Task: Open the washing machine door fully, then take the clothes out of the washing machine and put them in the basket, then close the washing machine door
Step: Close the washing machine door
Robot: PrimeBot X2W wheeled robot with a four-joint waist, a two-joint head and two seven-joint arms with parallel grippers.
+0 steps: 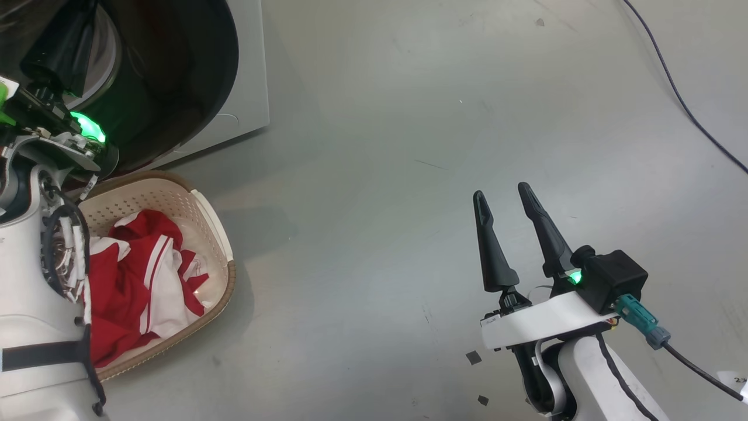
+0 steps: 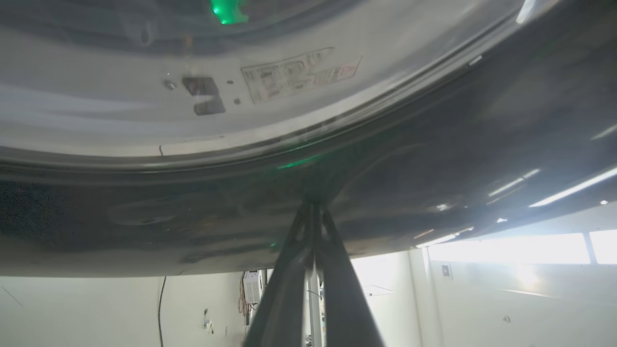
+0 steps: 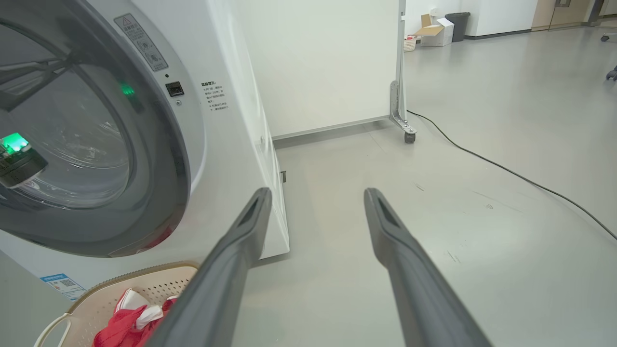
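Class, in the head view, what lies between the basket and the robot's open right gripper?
Only bare grey floor, lightly scuffed, lies between the basket and the right gripper; the head view shows it.

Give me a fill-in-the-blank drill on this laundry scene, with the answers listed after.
1. The striped clothes in the basket are red and ____.
2. The right pincer, over the floor, is ____.
3. The left pincer, tips at the door, is ____.
Missing words: white; open; shut.
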